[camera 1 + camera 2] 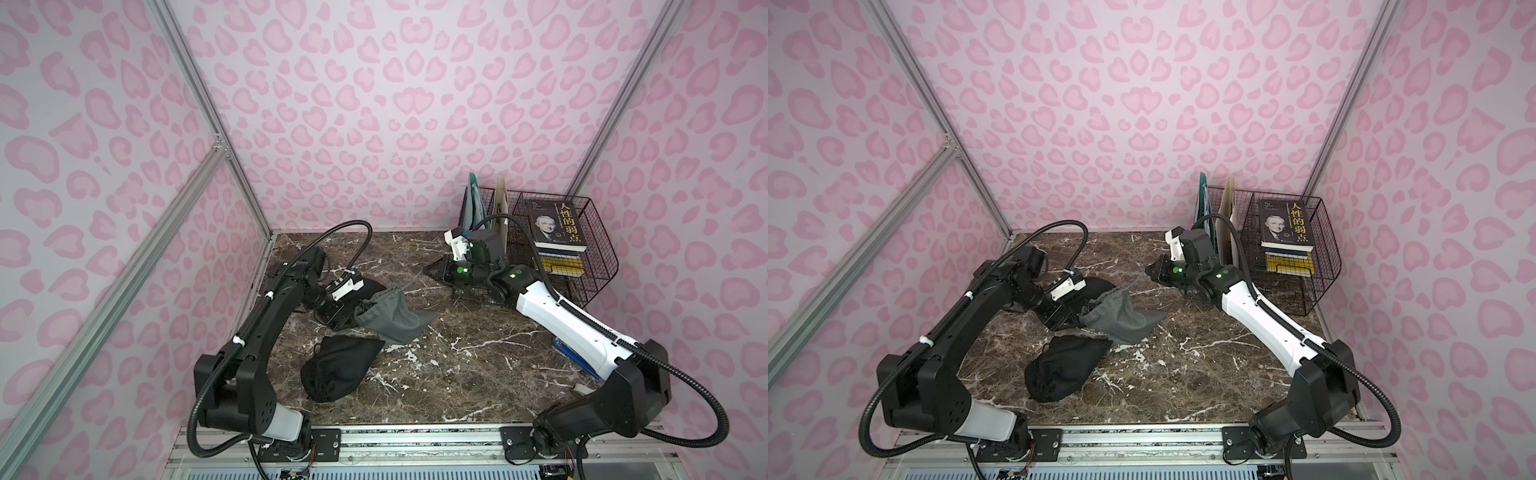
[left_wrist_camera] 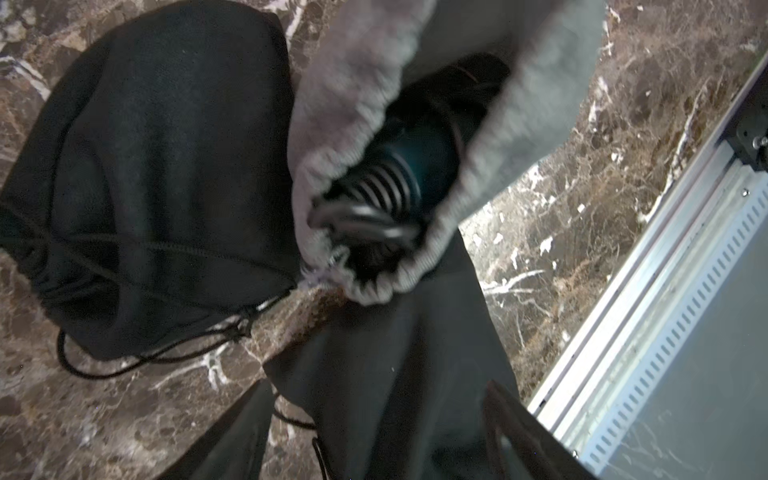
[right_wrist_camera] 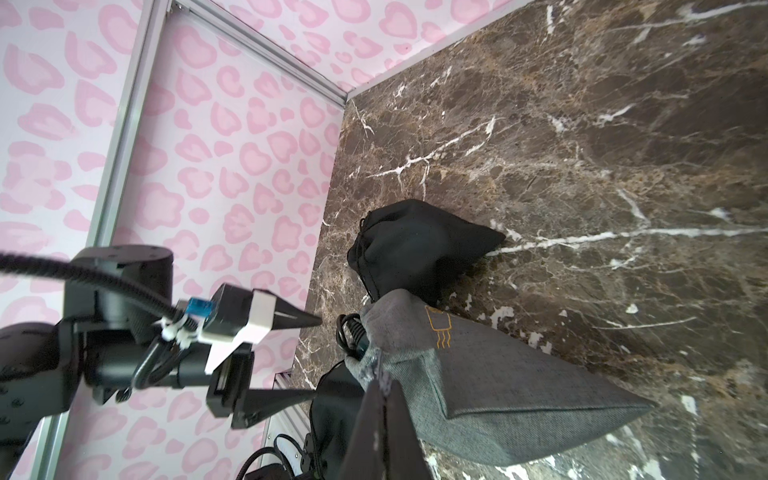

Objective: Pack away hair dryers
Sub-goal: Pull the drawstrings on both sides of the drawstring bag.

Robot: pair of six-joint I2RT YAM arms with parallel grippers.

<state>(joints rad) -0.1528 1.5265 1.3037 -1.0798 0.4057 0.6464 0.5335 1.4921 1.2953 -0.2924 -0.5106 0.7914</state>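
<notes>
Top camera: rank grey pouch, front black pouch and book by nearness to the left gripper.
1. Grey pouch, right beside the left gripper.
2. Front black pouch, toward the table's front.
3. Book, in the far-right basket.

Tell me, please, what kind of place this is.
Probably a robot test booth, not a real room: aluminium frame posts hold pink-patterned wall panels, and a metal mounting rail edges the marble-look tabletop.

A teal hair dryer [image 2: 419, 162] lies inside the open grey pouch [image 2: 357, 62] — a black pouch [image 2: 166, 166] just beside.
</notes>
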